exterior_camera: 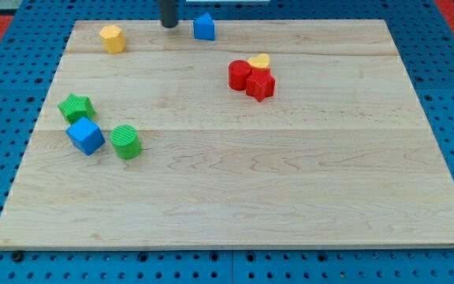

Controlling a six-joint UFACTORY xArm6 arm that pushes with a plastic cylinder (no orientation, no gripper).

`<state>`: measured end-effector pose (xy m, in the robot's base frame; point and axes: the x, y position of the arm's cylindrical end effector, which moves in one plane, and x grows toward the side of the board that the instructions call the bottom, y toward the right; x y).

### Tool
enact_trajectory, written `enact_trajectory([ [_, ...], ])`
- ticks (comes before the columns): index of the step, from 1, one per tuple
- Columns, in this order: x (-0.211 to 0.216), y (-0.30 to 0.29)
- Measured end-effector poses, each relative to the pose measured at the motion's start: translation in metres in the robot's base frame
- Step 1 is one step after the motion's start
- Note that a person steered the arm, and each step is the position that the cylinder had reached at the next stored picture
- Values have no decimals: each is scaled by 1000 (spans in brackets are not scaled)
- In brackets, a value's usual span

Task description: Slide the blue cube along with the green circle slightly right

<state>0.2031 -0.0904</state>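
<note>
The blue cube (85,136) lies at the view's left of the wooden board (235,181). The green circle (126,142), a short cylinder, stands just to its right, a small gap apart. A green star (76,107) sits just above the blue cube, nearly touching it. My tip (168,25) is at the view's top edge of the board, far above and to the right of the blue cube and green circle, between a yellow block and a blue block.
A yellow hexagonal block (113,38) lies at the top left. A blue triangular block (204,27) sits right of my tip. A red cylinder (240,75), a red star (261,84) and a yellow heart-like piece (259,61) cluster at the upper middle.
</note>
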Motion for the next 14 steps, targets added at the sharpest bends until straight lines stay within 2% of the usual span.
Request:
enact_trajectory([
  [1,11,51],
  [2,26,72],
  [7,30,57],
  [9,92,68],
  [10,101,49],
  [11,125,-57],
  [12,121,-181],
  [13,155,-214],
  [14,210,-191],
])
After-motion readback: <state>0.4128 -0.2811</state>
